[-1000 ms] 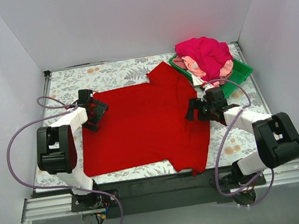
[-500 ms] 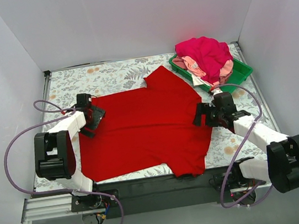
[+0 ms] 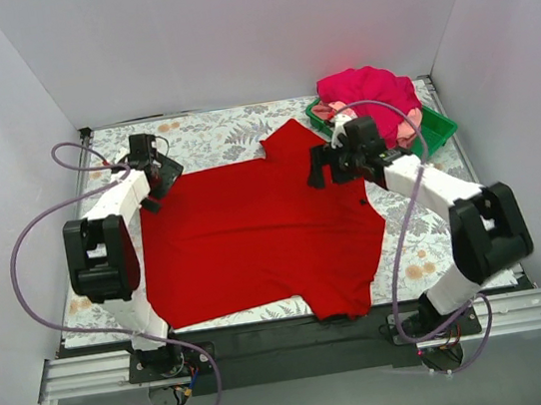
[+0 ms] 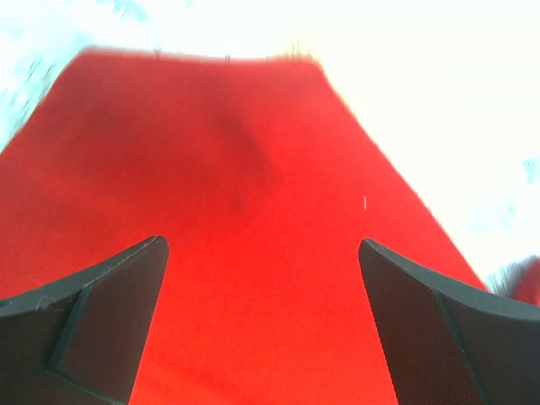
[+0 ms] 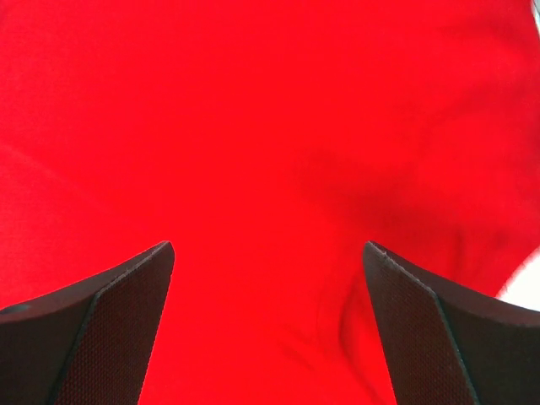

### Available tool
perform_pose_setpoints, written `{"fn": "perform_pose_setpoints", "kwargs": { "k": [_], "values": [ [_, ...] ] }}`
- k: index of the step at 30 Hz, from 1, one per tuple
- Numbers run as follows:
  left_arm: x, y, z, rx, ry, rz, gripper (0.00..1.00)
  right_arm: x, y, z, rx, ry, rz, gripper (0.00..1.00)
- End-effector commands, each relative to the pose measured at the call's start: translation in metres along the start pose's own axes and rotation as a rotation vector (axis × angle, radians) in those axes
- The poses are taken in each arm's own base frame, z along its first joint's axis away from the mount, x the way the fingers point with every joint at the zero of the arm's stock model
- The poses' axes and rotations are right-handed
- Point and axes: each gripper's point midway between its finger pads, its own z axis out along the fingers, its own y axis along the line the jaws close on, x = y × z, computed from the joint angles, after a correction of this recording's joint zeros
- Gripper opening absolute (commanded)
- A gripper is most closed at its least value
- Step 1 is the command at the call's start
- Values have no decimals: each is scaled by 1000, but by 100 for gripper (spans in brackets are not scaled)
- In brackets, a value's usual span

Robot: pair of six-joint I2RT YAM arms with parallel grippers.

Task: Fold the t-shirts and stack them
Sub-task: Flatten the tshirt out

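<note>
A large bright red t-shirt [image 3: 255, 235] lies spread flat across the middle of the table. My left gripper [image 3: 168, 173] is open at the shirt's far left corner; its wrist view shows red cloth [image 4: 253, 236] between the spread fingers [image 4: 110, 312]. My right gripper [image 3: 320, 167] is open over the shirt's far right part, near the sleeve; its wrist view is filled with wrinkled red cloth [image 5: 270, 169] between the fingers [image 5: 439, 329]. Neither holds anything. A heap of magenta and light pink shirts [image 3: 369, 98] lies in the tray.
A green plastic tray [image 3: 439, 128] stands at the far right corner under the heap. The table has a floral cover [image 3: 200, 132]. White walls close in the back and both sides. Purple cables loop from both arms.
Both grippers moved toward the far edge of the shirt: the left to the far left corner, the right from the shirt's right edge up and inward. The shirt has stayed flat.
</note>
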Motion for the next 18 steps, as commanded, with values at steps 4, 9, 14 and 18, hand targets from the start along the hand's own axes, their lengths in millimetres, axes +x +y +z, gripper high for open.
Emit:
{"fn": "perform_pose_setpoints", "kwargs": {
  "k": [4,9,14,18],
  "values": [
    [-18,-11,45,-15,23,40,96,-57,4,56,-21,-28,-70,98],
    [-20,-21,76,-20,36,48,96,-69,-11,108,5,0,-89,98],
    [-27,-8,101,-71,54,23,96,-81,-19,157,-7,16,-104,98],
    [-33,-2,115,-93,65,-1,96,-87,-38,193,49,28,-134,98]
  ]
}}
